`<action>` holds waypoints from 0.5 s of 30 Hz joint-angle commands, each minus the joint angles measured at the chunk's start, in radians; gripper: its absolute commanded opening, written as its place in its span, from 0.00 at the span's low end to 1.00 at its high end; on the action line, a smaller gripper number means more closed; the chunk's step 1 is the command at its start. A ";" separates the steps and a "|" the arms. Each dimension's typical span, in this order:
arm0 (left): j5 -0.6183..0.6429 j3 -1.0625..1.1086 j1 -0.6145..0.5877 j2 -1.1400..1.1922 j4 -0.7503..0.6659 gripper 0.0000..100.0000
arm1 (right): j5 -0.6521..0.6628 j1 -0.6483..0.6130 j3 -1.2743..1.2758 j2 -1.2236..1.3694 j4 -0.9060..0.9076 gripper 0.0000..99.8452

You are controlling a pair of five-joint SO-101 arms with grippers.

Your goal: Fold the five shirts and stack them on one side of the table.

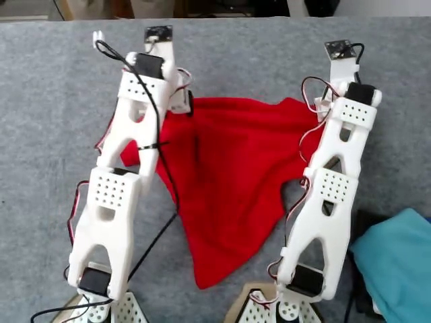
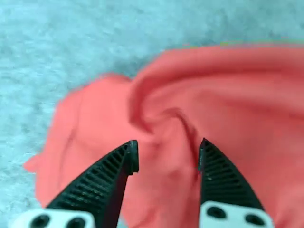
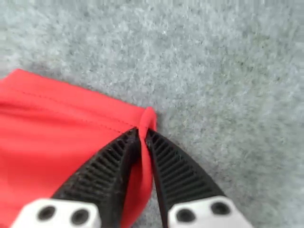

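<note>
Two hands, one red shirt

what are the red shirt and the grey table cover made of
The red shirt looks like soft, matte cloth: it bunches into folds and has a stitched hem. The table cover seems grey felt or short-pile carpet, going by its fuzzy, mottled surface.

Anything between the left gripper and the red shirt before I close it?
Nothing visible. The left gripper hangs open directly over the crumpled red fabric shirt, with only bare cloth beneath it. The right gripper pinches a hemmed corner.
</note>
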 commanded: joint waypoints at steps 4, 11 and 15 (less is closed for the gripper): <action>-0.009 0.158 0.078 -0.010 0.009 0.20 | 0.009 -0.016 -0.045 -0.004 -0.021 0.00; -0.009 0.448 0.068 0.054 0.009 0.18 | 0.011 -0.016 -0.045 -0.004 -0.021 0.00; -0.009 0.534 0.084 0.053 0.011 0.14 | 0.011 -0.016 -0.045 -0.004 -0.021 0.00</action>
